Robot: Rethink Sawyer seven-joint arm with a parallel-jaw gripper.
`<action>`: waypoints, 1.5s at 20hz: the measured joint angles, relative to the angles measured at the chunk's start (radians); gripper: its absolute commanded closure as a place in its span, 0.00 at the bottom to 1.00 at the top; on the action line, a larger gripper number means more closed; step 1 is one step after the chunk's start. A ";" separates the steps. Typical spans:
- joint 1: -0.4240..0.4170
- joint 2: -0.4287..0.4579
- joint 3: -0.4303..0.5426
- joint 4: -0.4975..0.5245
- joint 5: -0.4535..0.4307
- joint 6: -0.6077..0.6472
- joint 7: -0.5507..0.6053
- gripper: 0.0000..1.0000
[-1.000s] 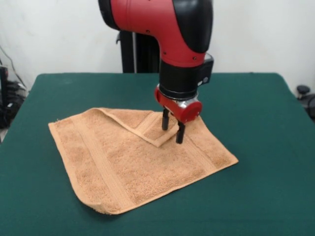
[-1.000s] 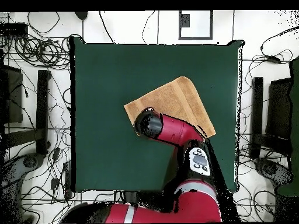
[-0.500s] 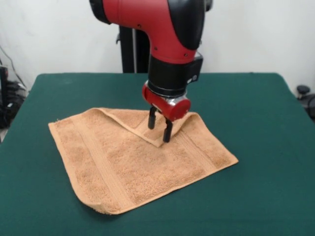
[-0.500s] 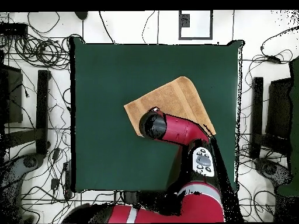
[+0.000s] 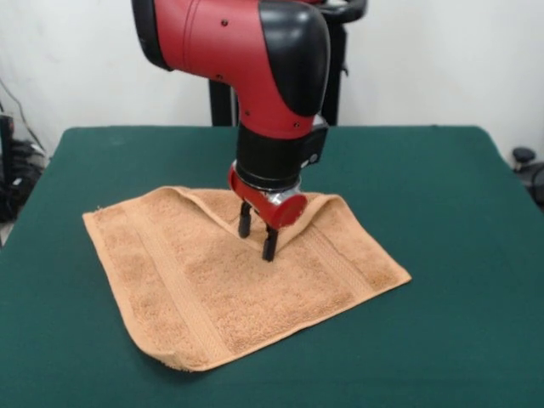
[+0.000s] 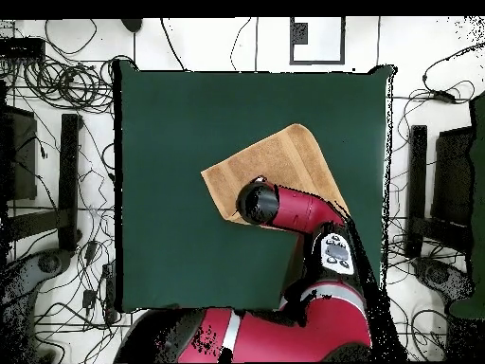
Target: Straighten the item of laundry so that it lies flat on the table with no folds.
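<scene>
1. The towel lies a little left of the middle of the green tabletop, spread out except at its far edge; there a corner flap is doubled over towards the near side, so the cloth is not yet flat.
2. The gripper stands right at that doubled flap, which I take to be the reason it is here; the fold is the one part left to undo.
3. The two dark fingers point straight down with the gap between them fully open; whether cloth sits in that gap I cannot tell.
4. The red and black arm comes down from above, its wrist upright over the far middle of the towel; in the overhead view it hides most of the fold.
</scene>
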 measured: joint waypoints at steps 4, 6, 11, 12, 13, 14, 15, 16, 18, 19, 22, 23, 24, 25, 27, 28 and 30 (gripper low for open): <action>0.000 0.002 0.000 -0.005 0.000 0.007 0.000 0.00; 0.000 0.003 0.000 -0.007 0.000 0.010 0.000 0.00; 0.000 0.003 0.000 -0.009 0.000 0.015 0.000 0.00; 0.000 0.003 -0.001 -0.010 0.000 0.015 0.000 0.00; 0.000 0.003 -0.001 -0.010 0.000 0.015 0.000 0.00; 0.000 0.003 0.000 -0.010 0.000 0.015 0.000 0.00; 0.000 0.003 0.000 -0.010 0.000 0.015 0.000 0.00; 0.000 0.003 0.000 -0.010 0.000 0.015 0.000 0.00; 0.000 0.003 0.000 -0.009 0.000 0.015 0.000 0.00; 0.000 0.003 0.000 -0.009 0.000 0.015 0.000 0.00; 0.002 0.003 -0.001 -0.009 0.000 0.015 0.000 0.00; 0.003 0.003 -0.002 -0.009 0.000 0.015 0.000 0.00; 0.004 0.003 -0.002 -0.009 0.000 0.014 0.000 0.00; 0.005 0.003 -0.003 -0.009 0.000 0.014 0.000 0.00; 0.005 0.003 -0.004 -0.009 0.000 0.014 0.000 0.00; 0.005 0.003 -0.004 -0.009 0.000 0.014 0.000 0.00; 0.005 0.003 -0.004 -0.009 0.000 0.014 0.000 0.00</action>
